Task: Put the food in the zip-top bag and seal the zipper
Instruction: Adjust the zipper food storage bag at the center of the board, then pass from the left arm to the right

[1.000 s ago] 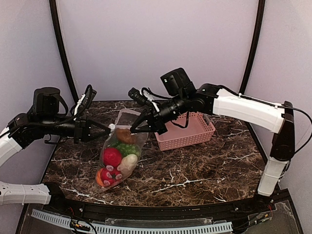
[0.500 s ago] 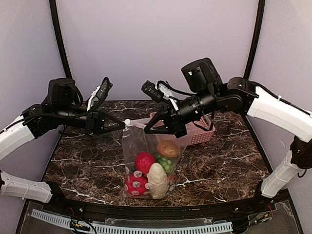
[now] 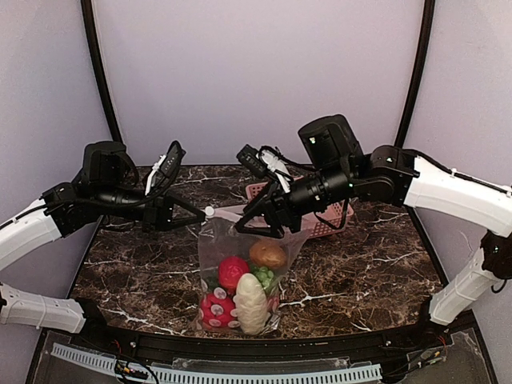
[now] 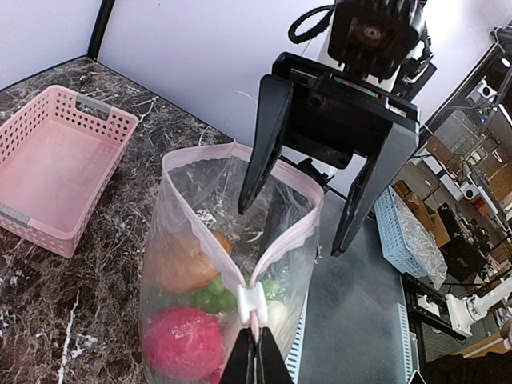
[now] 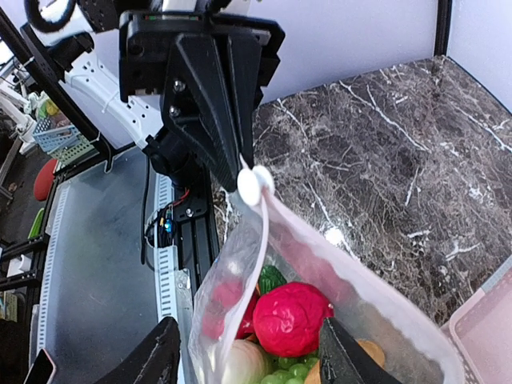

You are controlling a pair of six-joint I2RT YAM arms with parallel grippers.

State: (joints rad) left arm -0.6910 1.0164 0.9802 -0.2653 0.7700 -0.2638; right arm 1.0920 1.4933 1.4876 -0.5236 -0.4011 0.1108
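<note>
Near the basket, the zip-top bag is hung upright to retain the food, zipper pinched by the left gripper, right gripper splayed wide.

Clear zip-top bag trimmed along the mouth with a pale pink zipper and a plain white slider. Through the plastic: red tomato, brownish orange fruit, cream-white vegetable, bright green pieces, second red piece speckled with white dots. Soft pink basket with a slotted lattice pattern. Dark brown marble-look table, veined in white. Pale lilac walls.
</note>
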